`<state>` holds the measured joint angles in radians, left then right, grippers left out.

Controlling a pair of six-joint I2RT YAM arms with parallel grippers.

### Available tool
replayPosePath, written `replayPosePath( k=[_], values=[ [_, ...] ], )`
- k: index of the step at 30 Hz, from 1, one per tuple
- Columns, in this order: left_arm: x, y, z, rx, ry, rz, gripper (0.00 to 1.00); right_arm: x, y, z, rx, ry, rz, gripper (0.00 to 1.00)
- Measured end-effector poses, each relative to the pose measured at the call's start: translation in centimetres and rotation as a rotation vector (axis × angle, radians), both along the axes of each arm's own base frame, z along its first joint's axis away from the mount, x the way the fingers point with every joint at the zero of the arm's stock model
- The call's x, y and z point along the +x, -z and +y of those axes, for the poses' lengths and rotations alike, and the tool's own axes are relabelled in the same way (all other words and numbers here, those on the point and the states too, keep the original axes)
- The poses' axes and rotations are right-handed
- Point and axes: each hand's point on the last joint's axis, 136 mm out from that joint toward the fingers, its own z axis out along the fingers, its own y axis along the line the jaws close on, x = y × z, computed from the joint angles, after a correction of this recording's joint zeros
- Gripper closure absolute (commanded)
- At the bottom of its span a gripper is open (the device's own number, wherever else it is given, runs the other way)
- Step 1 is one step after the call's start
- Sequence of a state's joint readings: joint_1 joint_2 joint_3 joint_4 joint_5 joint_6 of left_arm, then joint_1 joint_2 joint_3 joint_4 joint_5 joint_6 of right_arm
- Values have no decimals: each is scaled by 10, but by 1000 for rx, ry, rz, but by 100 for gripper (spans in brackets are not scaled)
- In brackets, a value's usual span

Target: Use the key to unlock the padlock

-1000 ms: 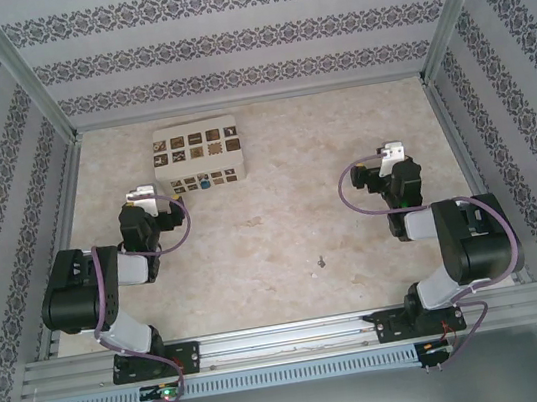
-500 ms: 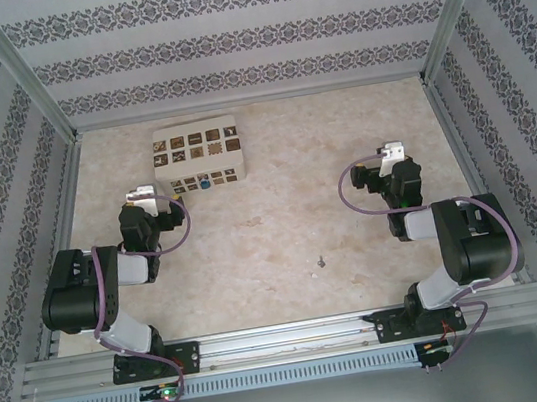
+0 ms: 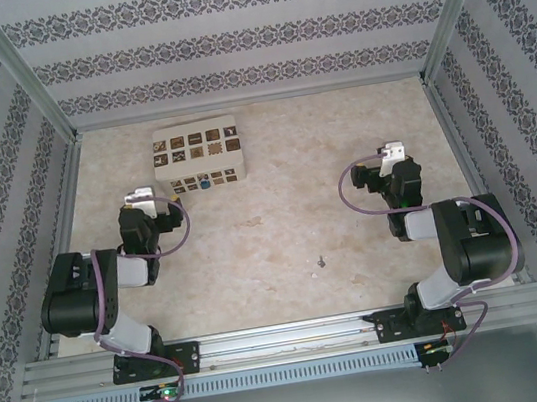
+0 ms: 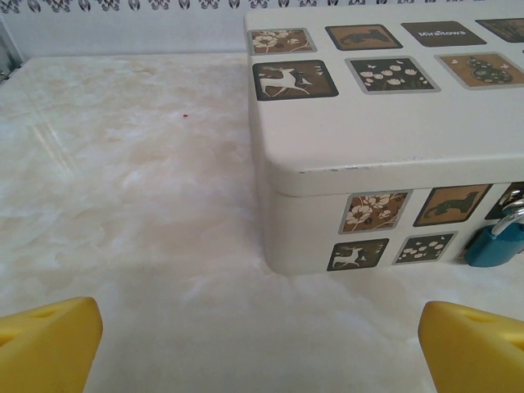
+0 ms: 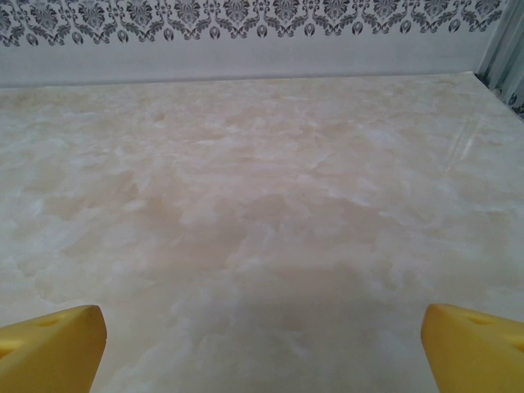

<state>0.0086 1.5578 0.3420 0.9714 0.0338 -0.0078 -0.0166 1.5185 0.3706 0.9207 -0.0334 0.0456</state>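
The job is only just beginning: the left claw (image 4: 262, 348) and right claw (image 5: 262, 348) are hanging spread and empty, the key (image 3: 320, 263) is lying untouched, and the padlock (image 4: 495, 241) is apparently sitting locked on the box (image 4: 368, 139).

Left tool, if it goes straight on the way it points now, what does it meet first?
Probably the beige box, around its near left corner, though depth is unclear; the padlock hangs further right.

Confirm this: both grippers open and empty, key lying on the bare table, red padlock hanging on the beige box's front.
One error: the padlock is blue, not red, as the left wrist view shows. The rest stands: it hangs on the front of the beige box, the key lies on the bare table, and the left gripper and right gripper are open and empty.
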Motion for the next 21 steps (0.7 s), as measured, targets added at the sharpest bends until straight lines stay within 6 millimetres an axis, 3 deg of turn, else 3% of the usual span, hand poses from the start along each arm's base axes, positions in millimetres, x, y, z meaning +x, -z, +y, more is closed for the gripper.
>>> replayPosePath(
  k=[10, 15, 18, 21],
  values=[
    [-12, -78, 13, -26, -87, -100, 1, -16, -51, -3, 35, 33, -39, 2],
    [-13, -122, 23, -104, -168, -98, 1, -19, -84, 9, 161, 0, 3, 2],
    [-13, -131, 30, -176, -207, -62, 1, -22, -91, 24, 283, -46, 52, 2],
    [-8, -131, 41, -266, -241, -3, 1, -25, -85, 44, 423, -98, 137, 2]
  ],
)
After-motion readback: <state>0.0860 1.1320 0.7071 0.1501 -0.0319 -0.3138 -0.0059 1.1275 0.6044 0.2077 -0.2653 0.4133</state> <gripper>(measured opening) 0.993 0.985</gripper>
